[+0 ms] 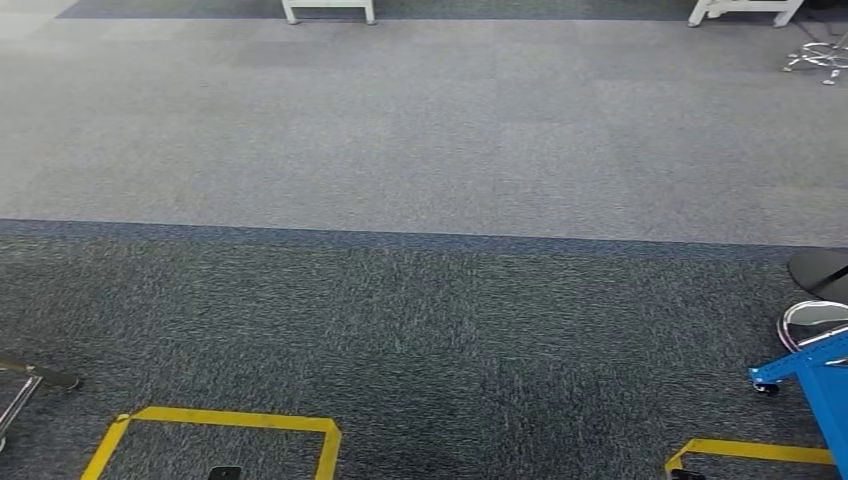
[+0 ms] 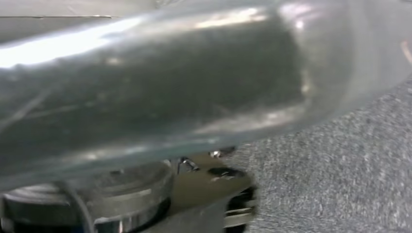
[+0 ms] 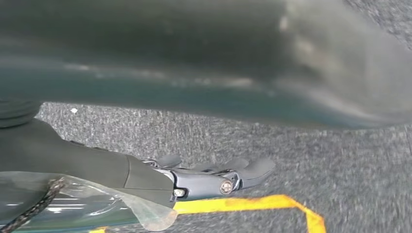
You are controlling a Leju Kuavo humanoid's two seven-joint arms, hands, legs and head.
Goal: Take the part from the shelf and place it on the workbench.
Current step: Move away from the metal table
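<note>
Right hand (image 3: pixel 214 177) fingers extended, empty, over carpet (image 3: pixel 340 160); left hand state unclear.

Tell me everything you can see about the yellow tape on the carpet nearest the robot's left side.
The yellow tape forms three sides of a rectangle stuck flat on the dark grey carpet, at the lower left of the head view. Its far edge runs straight; both side strips run toward the robot and are cut off by the frame. A small dark object lies inside the outline.
</note>
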